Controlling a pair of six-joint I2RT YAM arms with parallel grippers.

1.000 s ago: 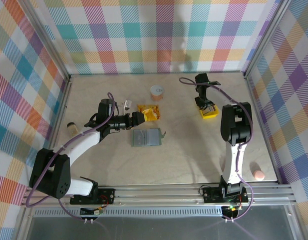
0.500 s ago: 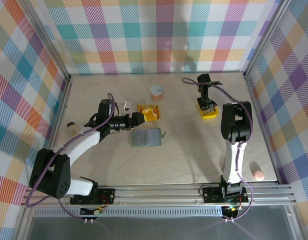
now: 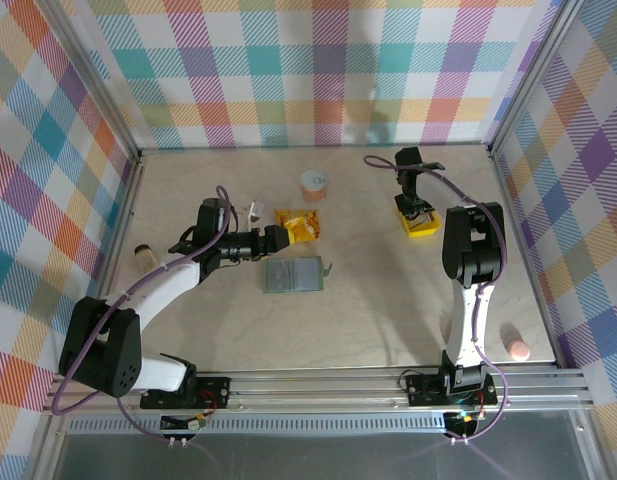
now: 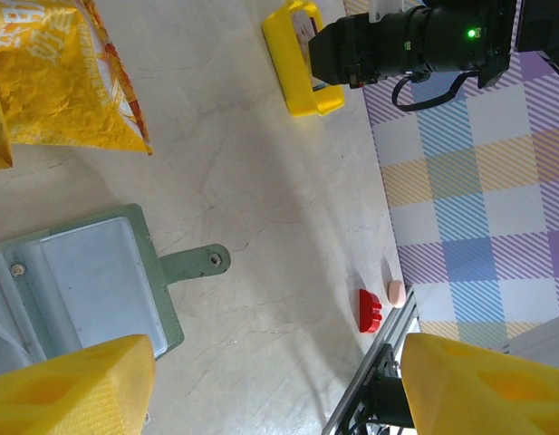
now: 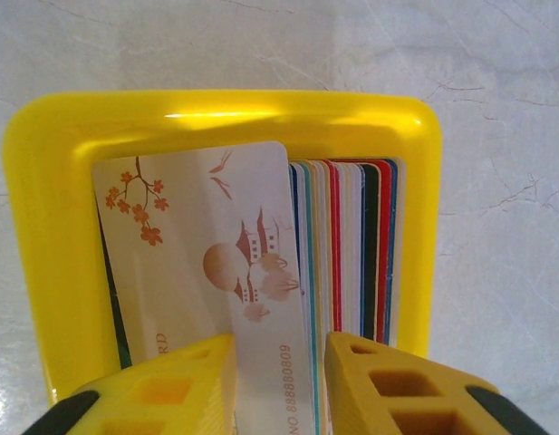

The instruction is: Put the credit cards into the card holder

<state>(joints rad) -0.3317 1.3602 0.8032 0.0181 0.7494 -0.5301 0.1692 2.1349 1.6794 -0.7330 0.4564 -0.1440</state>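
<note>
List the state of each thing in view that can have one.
card holder, unfolded flat, strap out.
credit cards, standing on edge in the yellow tray.
right tool, straddling the white card; grip unclear.
white card, leaning against the stack.
left tool, open, empty.
snack packet, crinkled, lying flat.

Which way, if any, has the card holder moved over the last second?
No. In the top view the card holder lies open in the same spot just below the snack packet, and its strap tab still points right.
</note>
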